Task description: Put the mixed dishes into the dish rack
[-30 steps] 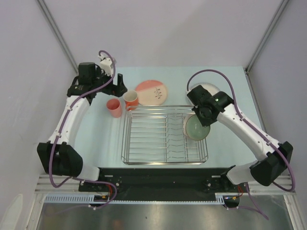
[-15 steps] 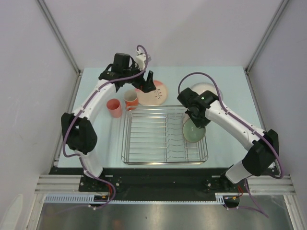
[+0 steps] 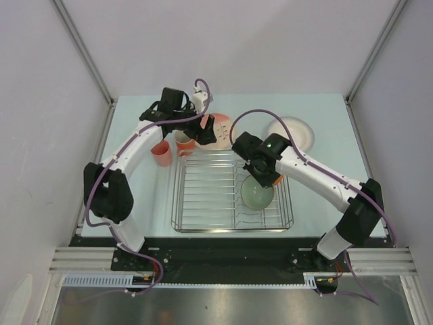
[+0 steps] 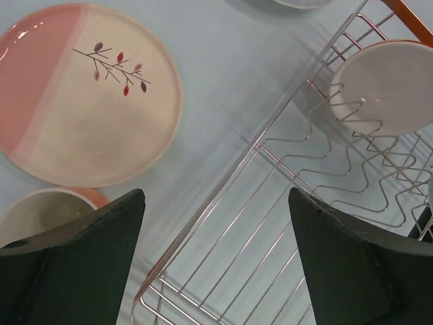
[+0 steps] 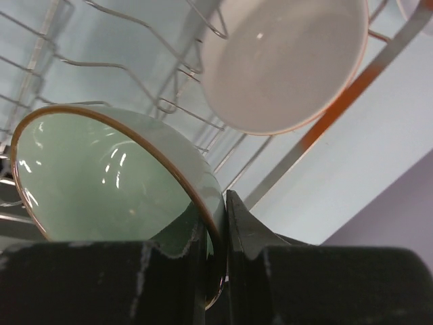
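Note:
My right gripper (image 3: 261,177) (image 5: 220,227) is shut on the rim of the pale green bowl (image 3: 257,196) (image 5: 101,172), holding it tilted over the right part of the dish rack (image 3: 210,193) (image 5: 40,61). An orange bowl with a white inside (image 5: 284,61) (image 4: 382,84) leans in the rack just beyond it. My left gripper (image 3: 208,130) (image 4: 216,257) hangs open and holds nothing above the rack's far left corner, next to the pink-and-cream plate (image 3: 224,126) (image 4: 88,95). The orange mug (image 3: 184,143) (image 4: 37,213) and pink tumbler (image 3: 161,153) stand left of the rack.
A white shallow plate (image 3: 292,128) lies on the table at the far right, behind the right arm. Grey walls close in both sides and the back. The rack's left rows of bars (image 4: 230,223) hold nothing.
My left arm swung right from beside the mug to above the plate and the rack's corner. My right arm carried the green bowl leftward, further over the rack.

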Controlling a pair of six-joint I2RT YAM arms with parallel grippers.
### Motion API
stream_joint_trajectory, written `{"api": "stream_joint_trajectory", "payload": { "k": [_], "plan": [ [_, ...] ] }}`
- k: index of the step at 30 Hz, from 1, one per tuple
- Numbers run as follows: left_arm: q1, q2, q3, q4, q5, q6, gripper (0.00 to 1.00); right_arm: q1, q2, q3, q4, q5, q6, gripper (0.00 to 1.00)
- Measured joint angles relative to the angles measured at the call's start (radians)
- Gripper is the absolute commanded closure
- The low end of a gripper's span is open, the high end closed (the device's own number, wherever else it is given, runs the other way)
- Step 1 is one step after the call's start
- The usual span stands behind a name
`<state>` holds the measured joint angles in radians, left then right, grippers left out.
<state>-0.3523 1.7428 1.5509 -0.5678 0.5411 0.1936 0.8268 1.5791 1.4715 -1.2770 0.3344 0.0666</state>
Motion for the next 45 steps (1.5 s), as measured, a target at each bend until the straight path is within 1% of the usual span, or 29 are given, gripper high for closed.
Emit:
{"api": "stream_joint_trajectory", "payload": {
  "k": [5,11,13,14,18,19,20,23,24,27,28,29,31,34,35,41,43,45],
  "plan": [
    [0.000,-0.072,-0.056,0.005,-0.014,0.003,0.06,0.019,0.009,0.065,0.008,-0.066,0.002,1.00],
    [0.000,-0.163,-0.109,0.020,-0.020,0.011,0.04,0.019,0.046,0.074,0.013,-0.123,0.004,1.00],
    [0.000,-0.187,-0.129,0.022,-0.026,0.018,0.04,0.019,0.066,0.074,0.016,-0.140,0.005,0.97],
    [0.000,-0.196,-0.137,0.022,-0.027,0.020,0.04,0.019,0.076,0.074,0.016,-0.146,0.006,0.88],
    [0.000,-0.223,-0.151,0.019,-0.040,0.036,0.03,0.019,0.108,0.074,0.021,-0.173,0.013,0.58],
    [0.000,-0.227,-0.151,0.019,-0.041,0.043,0.03,0.019,0.114,0.075,0.021,-0.177,0.009,0.53],
    [0.000,-0.230,-0.151,0.018,-0.042,0.045,0.03,0.019,0.114,0.075,0.021,-0.179,0.014,0.46],
    [0.000,-0.239,-0.151,0.007,-0.043,0.064,0.03,0.013,0.114,0.079,0.021,-0.192,0.013,0.36],
    [0.000,-0.241,-0.152,0.004,-0.045,0.070,0.03,0.010,0.114,0.080,0.022,-0.191,0.012,0.30],
    [0.000,-0.247,-0.156,-0.013,-0.048,0.082,0.03,-0.002,0.114,0.084,0.021,-0.193,0.014,0.28],
    [0.000,-0.249,-0.156,-0.022,-0.049,0.088,0.04,-0.005,0.113,0.086,0.020,-0.193,0.014,0.27],
    [0.000,-0.251,-0.156,-0.025,-0.050,0.090,0.04,-0.008,0.113,0.089,0.019,-0.193,0.014,0.22],
    [0.000,-0.257,-0.156,-0.032,-0.051,0.097,0.03,-0.016,0.108,0.093,0.019,-0.193,0.017,0.21],
    [0.000,-0.273,-0.152,-0.054,-0.050,0.104,0.03,-0.040,0.084,0.106,0.018,-0.193,0.023,0.07],
    [0.000,-0.278,-0.143,-0.066,-0.049,0.105,0.03,-0.052,0.071,0.113,0.018,-0.193,0.027,0.00],
    [-0.031,-0.290,0.032,-0.151,-0.032,0.115,0.04,-0.167,-0.039,0.160,0.016,-0.180,0.038,0.00],
    [-0.074,-0.301,0.086,-0.174,-0.035,0.121,0.04,-0.210,-0.082,0.190,0.018,-0.166,0.044,0.00],
    [-0.146,-0.322,0.116,-0.193,-0.042,0.122,0.04,-0.265,-0.132,0.227,0.024,-0.139,0.059,0.00]
  ]
}}
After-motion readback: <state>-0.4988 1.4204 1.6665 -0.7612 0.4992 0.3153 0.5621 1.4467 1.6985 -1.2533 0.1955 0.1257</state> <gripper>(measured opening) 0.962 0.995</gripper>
